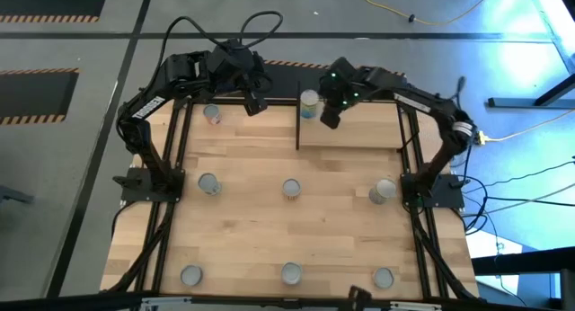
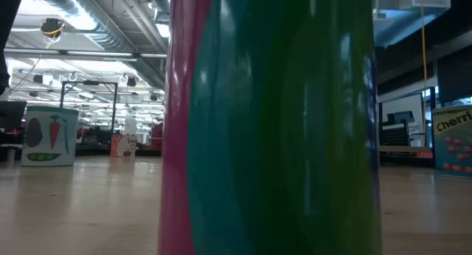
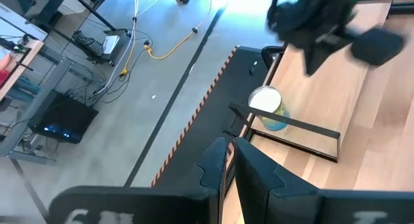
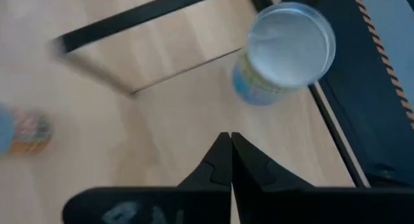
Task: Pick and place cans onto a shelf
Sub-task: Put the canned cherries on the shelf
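A can with a silver top and a pale yellow and blue label stands upright on its base on the shelf, a light wood board at the table's far side. It stands in the shelf's far left corner, beside the black edge panel. It also shows in the left wrist view and the right wrist view. My right gripper hovers just to the right of this can, shut and empty. My left gripper is left of the panel, shut and empty.
Several more cans stand upright on the tabletop: one at the far left, three in a middle row, and three along the near edge. A pink and green can fills the low view.
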Action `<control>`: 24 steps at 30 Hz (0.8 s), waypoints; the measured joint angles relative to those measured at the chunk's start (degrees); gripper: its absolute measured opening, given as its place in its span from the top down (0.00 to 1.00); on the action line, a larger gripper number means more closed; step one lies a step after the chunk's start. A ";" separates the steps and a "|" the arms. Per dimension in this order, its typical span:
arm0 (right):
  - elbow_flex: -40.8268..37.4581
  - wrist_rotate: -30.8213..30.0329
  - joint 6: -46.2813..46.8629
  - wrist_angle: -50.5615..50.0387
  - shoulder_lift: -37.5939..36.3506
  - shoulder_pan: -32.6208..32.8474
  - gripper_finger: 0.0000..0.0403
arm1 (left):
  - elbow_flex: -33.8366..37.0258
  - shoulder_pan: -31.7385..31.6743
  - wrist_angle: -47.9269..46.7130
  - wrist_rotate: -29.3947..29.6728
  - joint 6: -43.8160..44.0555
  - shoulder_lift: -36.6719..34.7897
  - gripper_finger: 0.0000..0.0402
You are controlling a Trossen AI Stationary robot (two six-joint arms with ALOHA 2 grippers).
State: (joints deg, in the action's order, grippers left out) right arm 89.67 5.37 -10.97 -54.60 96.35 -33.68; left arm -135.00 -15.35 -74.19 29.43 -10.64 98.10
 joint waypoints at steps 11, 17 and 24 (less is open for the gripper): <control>5.66 0.11 -5.31 -14.49 -7.60 4.69 1.00 | 0.00 0.07 -2.35 -1.88 -0.70 0.00 0.94; 5.77 0.24 -6.10 -18.45 -12.97 5.19 1.00 | 0.00 0.07 -5.98 -1.94 4.56 0.00 0.94; 5.79 0.23 -7.91 -27.48 -17.01 5.17 1.00 | 0.00 0.07 -10.93 -2.14 7.32 0.00 0.94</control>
State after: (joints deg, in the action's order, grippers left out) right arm 95.46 5.59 -18.88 -82.07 79.34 -28.51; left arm -135.00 -15.29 -85.13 27.29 -3.32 98.10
